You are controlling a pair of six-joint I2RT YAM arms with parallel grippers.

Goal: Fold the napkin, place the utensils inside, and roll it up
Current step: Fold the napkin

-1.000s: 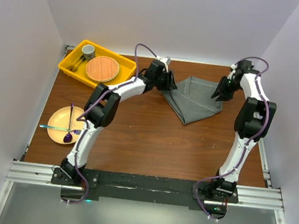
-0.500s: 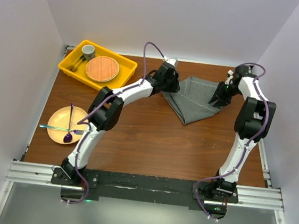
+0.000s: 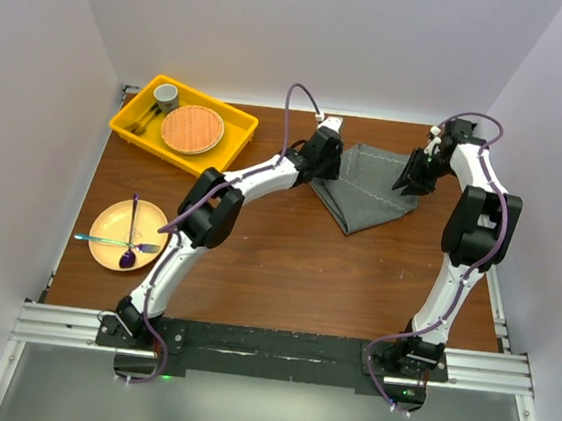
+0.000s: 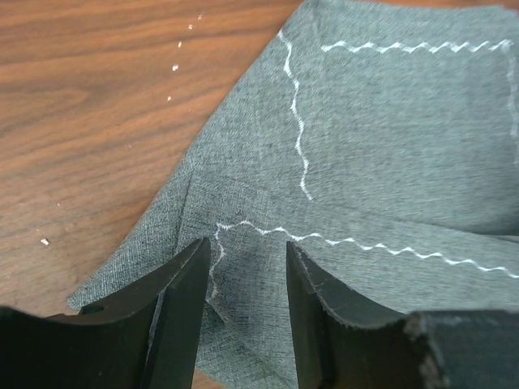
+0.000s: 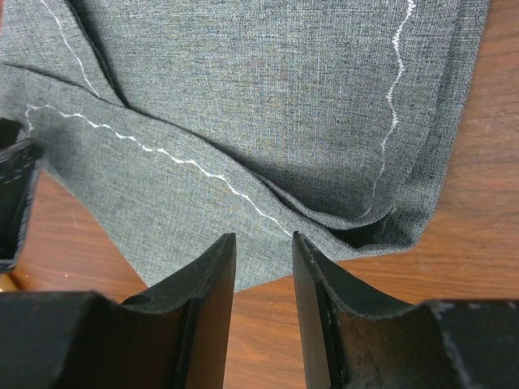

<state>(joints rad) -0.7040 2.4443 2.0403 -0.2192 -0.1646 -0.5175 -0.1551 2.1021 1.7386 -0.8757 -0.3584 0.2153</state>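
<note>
The left hand (image 4: 247, 253), fingers spread, hangs over a rumpled corner of the woven grey-green napkin (image 4: 389, 138). The right hand (image 5: 263, 243), likewise spread, faces its layered, white-stitched edge just ahead on the wood-grain worktop (image 4: 89, 97).

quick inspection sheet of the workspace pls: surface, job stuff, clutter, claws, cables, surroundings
surface: brown wood table, a few pale specks near the cloth
job's things: napkin folded, lying at the far side between the arms; utensils crossed on a yellow plate at near left, not yet in the napkin
clutter: yellow tray at far left holding a round woven disc and a grey cup
claws: left claw open over the napkin's left edge; right claw open over its right edge; neither holds anything
cables: purple cables loop above both arms, off the cloth
surroundings: pale walls on three sides; metal rail at the near edge
</note>
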